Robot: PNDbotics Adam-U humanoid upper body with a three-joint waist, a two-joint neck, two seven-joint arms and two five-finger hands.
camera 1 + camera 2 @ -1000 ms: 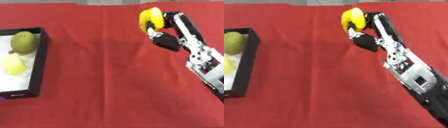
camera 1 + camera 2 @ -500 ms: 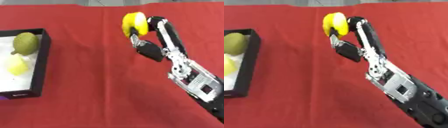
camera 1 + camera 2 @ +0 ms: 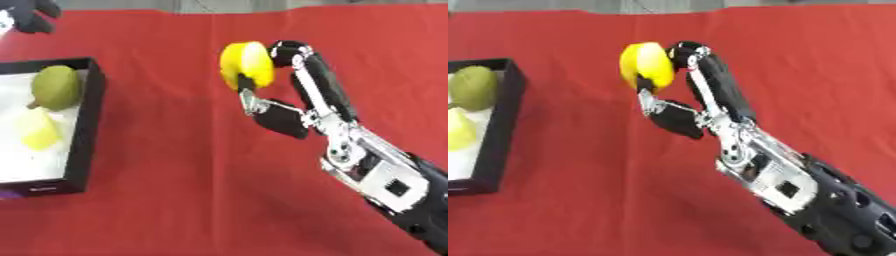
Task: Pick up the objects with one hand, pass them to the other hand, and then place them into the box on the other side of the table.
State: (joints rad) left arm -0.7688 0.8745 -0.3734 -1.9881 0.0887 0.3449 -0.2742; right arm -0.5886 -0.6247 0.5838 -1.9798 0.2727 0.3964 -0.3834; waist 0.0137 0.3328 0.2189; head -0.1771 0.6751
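My right hand (image 3: 293, 102) is shut on a yellow fruit-like object (image 3: 244, 65), pinched between the fingers and the thumb above the middle of the red table. The black box (image 3: 87, 125) with a white floor stands at the table's left side. Inside it lie a green pear-like fruit (image 3: 54, 87) and a pale yellow piece (image 3: 38, 129). A dark shape at the upper left corner looks like my left hand (image 3: 33, 15); its fingers can be made out.
The red cloth (image 3: 175, 200) covers the whole table. My right forearm (image 3: 798, 185) stretches from the lower right corner toward the middle. A grey strip (image 3: 236, 4) runs along the table's far edge.
My right hand has carried the yellow object leftward, from the table's right side toward the middle. The dark shape has appeared at the upper left corner.
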